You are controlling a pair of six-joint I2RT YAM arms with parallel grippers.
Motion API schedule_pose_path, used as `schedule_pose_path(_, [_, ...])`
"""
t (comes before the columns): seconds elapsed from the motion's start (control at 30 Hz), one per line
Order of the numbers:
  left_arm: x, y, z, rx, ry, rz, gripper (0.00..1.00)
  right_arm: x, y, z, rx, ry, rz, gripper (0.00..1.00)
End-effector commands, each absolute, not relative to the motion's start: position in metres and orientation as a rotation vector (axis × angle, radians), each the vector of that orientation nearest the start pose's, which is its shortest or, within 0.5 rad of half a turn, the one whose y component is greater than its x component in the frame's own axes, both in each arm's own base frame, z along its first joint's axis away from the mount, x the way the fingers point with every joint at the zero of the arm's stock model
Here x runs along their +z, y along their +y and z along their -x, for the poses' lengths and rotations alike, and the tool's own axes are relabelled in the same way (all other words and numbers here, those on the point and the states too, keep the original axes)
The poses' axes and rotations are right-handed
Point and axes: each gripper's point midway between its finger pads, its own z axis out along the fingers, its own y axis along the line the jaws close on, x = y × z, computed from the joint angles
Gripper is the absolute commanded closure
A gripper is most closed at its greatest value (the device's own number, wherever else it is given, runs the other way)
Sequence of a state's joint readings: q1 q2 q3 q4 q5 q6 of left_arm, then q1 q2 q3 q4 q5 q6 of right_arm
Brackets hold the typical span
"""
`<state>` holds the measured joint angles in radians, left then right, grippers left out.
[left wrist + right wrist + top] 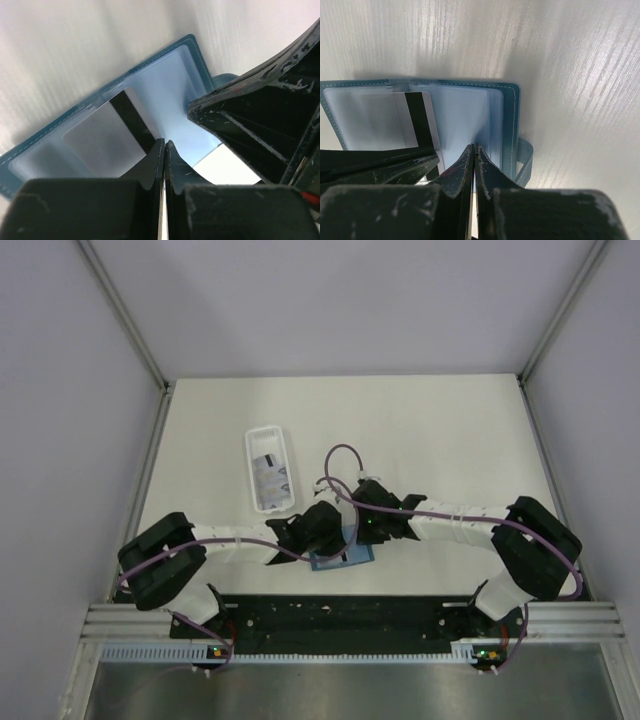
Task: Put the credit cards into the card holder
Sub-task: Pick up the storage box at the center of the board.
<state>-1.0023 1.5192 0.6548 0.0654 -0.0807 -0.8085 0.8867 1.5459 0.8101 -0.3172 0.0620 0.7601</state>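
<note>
Card holder [360, 557] lies open and flat on the table [450, 440] near the front edge, between both grippers. Its long axis runs 9–3 in the top view, slightly raised toward 3. In the right wrist view the snap tab [524, 156] is at the 3 o'clock end. One credit card [415, 120] sits in the 9 o'clock half, its dark stripe running 12–6 across the holder's length. Left gripper [165, 145] and right gripper [473, 147] have jaws pressed together over the holder; can't tell if anything is pinched. More cards [270, 475] lie in the white tray [250, 455] at 11 o'clock.

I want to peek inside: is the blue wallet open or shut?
Open: the wallet lies spread flat, both clear inner pockets showing.
</note>
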Motion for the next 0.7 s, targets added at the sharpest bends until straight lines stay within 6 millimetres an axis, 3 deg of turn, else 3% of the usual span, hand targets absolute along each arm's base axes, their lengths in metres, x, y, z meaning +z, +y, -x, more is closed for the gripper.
schedule_pose_path(0.0, [0.018, -0.276, -0.178, -0.513, 2.561, -0.2, 1.0, 0.009, 0.255, -0.192, 0.4, 2.736, 0.156, 1.0])
schedule_pose_path(0.2, [0.024, -0.252, -0.18, -0.405, 2.541, -0.176, 1.0, 0.01, 0.255, -0.192, 0.401, 2.735, 0.151, 1.0])
schedule_pose_path(0.3, [0.031, -0.251, -0.181, -0.412, 2.52, -0.171, 1.0, 0.01, 0.255, -0.192, 0.401, 2.735, 0.154, 1.0])
schedule_pose_path(0.67, [0.094, -0.306, -0.194, -0.753, 2.316, -0.257, 1.0, 0.01, 0.257, -0.192, 0.408, 2.736, 0.151, 1.0])
